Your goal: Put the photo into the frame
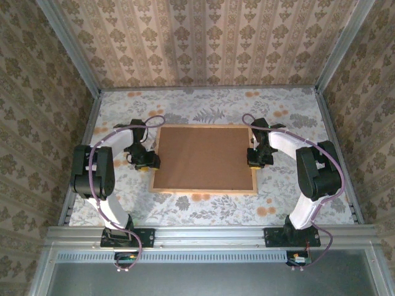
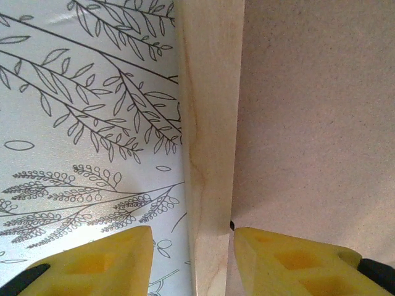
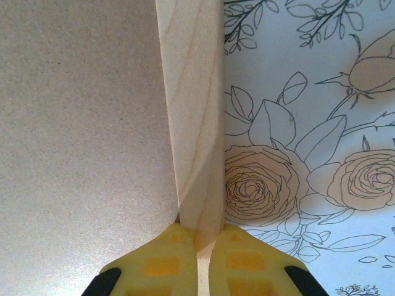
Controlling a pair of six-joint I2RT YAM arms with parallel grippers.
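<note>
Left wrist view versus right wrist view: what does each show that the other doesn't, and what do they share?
Left wrist: the left pincer open astride the frame rail, leafy sprigs on the tablecloth. Right wrist: the right pincer shut on the rail, roses on the cloth. Both: pale wood rail beside the brown board.

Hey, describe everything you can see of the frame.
The frame is a large rectangle of thin, pale wood moulding around a brown board. It lies flat, board up, mid-table on the floral cloth. The right gripper pinches its right rail; the left gripper, open, straddles its left rail.
</note>
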